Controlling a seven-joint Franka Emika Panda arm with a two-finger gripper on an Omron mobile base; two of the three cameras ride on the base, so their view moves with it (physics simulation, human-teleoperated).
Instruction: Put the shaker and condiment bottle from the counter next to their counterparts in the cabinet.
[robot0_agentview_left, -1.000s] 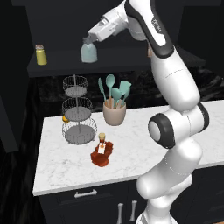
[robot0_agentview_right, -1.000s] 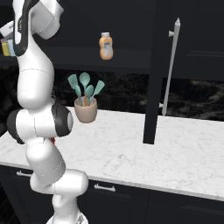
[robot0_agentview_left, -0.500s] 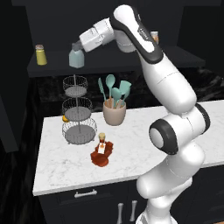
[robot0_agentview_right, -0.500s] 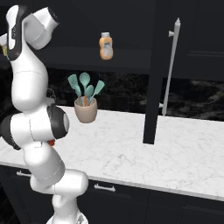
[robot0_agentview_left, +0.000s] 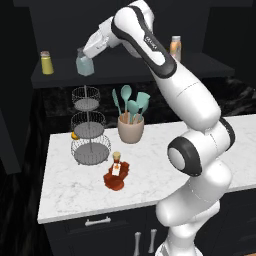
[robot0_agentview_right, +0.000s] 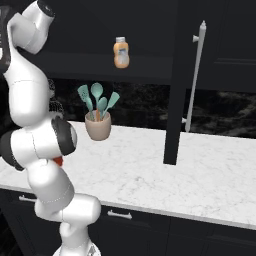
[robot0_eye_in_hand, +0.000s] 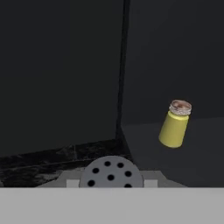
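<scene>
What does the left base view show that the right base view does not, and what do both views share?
Left base view alone: the claw shut on the teal shaker at the cabinet shelf, the yellow shaker, the tiered wire stand and the dark red condiment bottle on the counter. Right base view alone: the long silver handle. Both share the orange bottle and the utensil pot.

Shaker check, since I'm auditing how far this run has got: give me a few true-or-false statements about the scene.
1. The gripper holds the teal shaker at the cabinet shelf. True.
2. The red condiment bottle stands on the shelf. False: it lies on the counter.
3. The yellow shaker is on the shelf. True.
4. The orange bottle sits on the counter. False: it stands on the shelf.
</scene>
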